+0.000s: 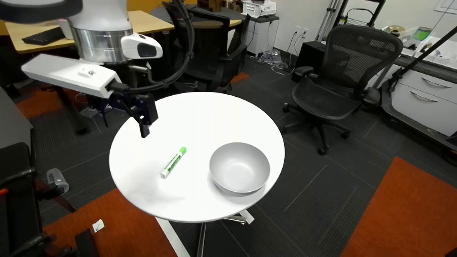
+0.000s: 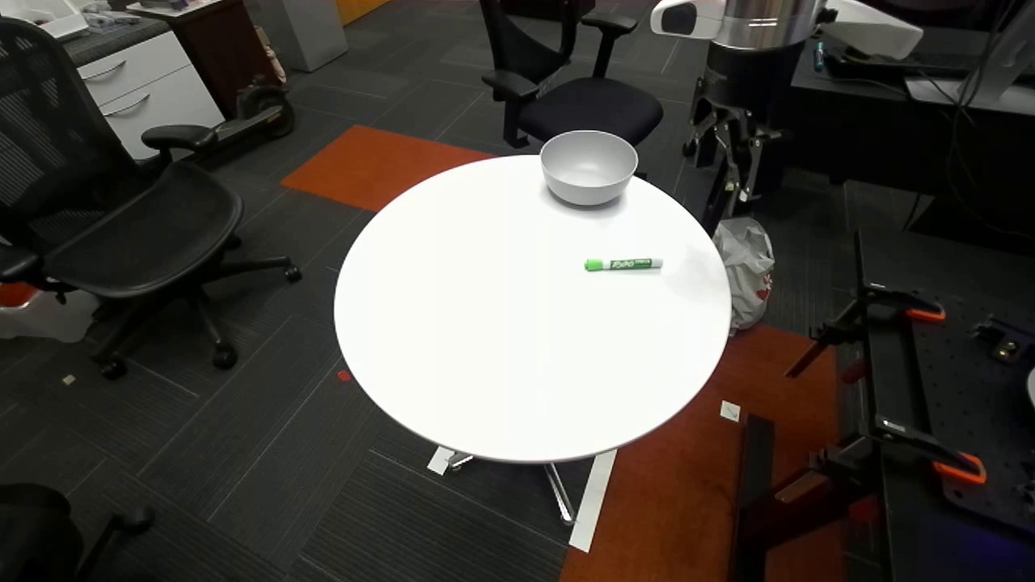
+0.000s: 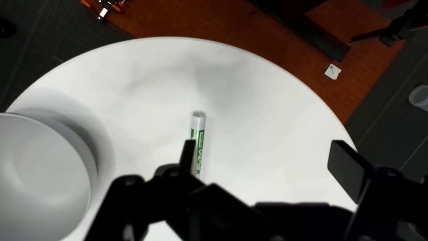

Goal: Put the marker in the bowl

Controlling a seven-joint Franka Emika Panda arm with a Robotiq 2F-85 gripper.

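In an exterior view, starting from the near half of the white bench [image 2: 517, 356]. Finding the marker [image 2: 623, 264] farther back and right of centre, lying flat on the bench, not yet in the bowl [image 2: 589, 166]. Reading its long axis as running left to right, green cap left, white end right. Seeing the claw [image 3: 264, 157] in the wrist view spread wide and pinching nothing, with black fingers [image 3: 346, 170] well apart. Judging its place as right of the marker's white end, raised clear of the bench. Locating the bowl farthest back, upright near the far edge, beyond the marker and apart from it, with nothing visible inside.

Taking one relation as decisive: marker below and left of the claw, long axis roughly crosswise to the line from finger to finger. Judging that angle as suiting a pinch across the barrel with little turning. Noting part of the marker hidden behind the bowl-side finger in the wrist view; not telling from this the near-far error. Expecting a shift left and down before closing; watching for a fingertip landing on the barrel.
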